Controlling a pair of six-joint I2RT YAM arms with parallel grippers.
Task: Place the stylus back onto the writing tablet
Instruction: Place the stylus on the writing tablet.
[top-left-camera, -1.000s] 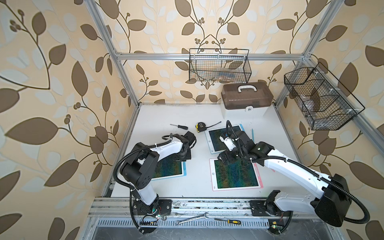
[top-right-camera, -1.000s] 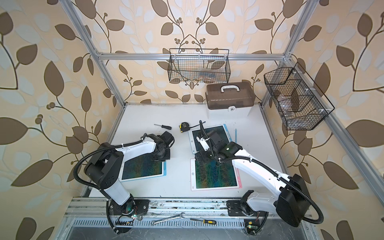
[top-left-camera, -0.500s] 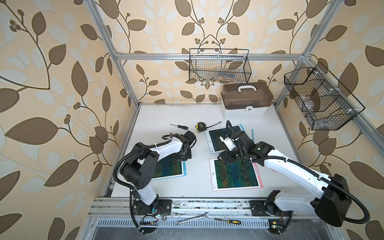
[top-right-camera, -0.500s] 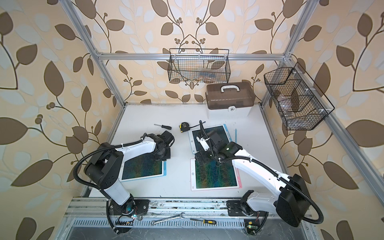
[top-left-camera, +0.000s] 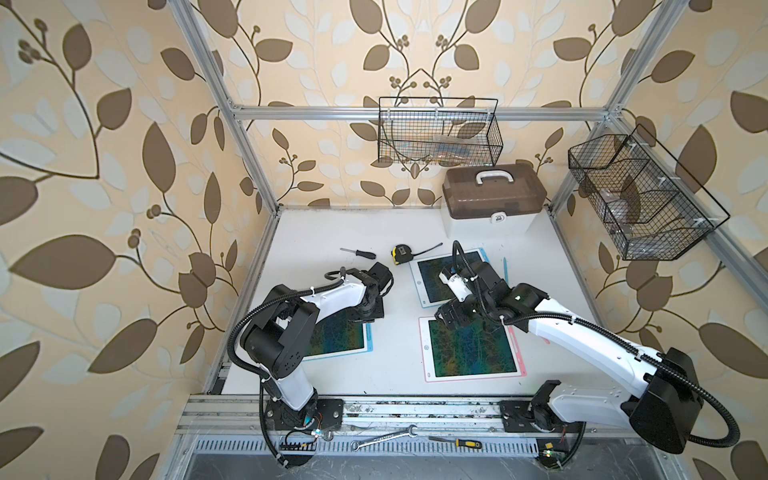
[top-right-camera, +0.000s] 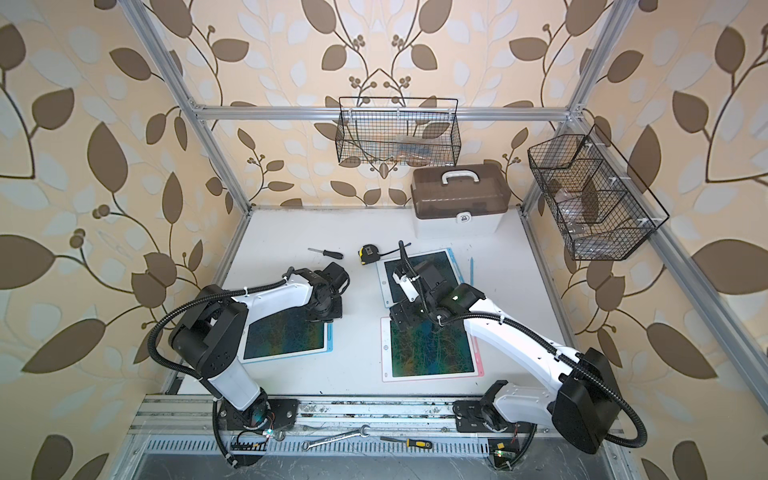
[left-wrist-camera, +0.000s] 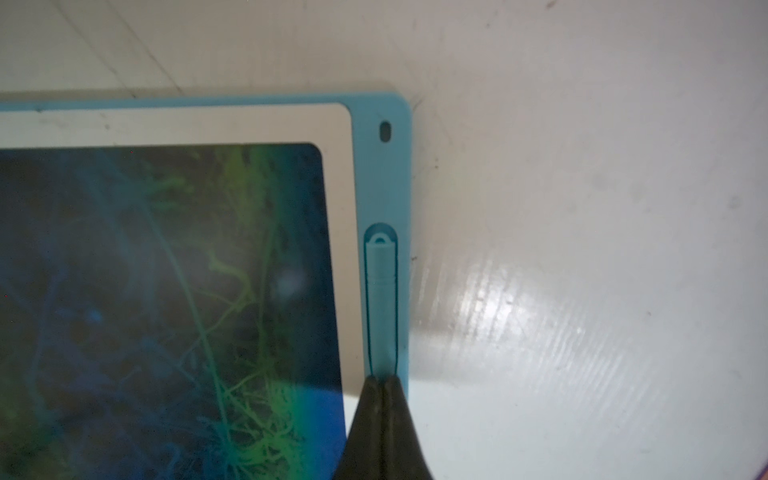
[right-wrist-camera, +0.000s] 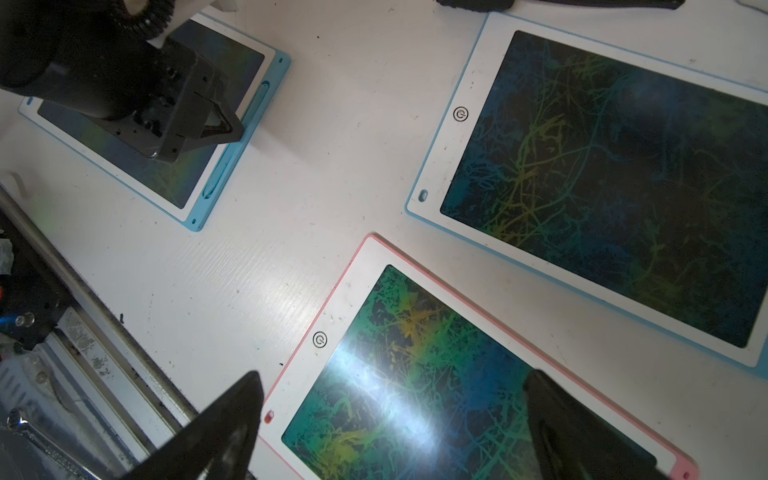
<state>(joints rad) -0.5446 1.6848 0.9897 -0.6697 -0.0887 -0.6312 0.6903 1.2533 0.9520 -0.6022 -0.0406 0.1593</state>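
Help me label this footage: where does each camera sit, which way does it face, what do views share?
Top views: high over the front rail, looking down at the table; left arm and right arm whole.
Left wrist: close above the blue tablet, facing its docked stylus; shut left gripper shows.
Right wrist: above the pink tablet, facing down; open right gripper shows.
Shared: both wrist views show that blue tablet.

A robot lab cell — aluminium frame (top-left-camera: 311, 113) lined with leaf wallpaper (top-left-camera: 104, 208), wire basket (top-left-camera: 440, 133), a base rail (top-left-camera: 415, 409) carrying arms.
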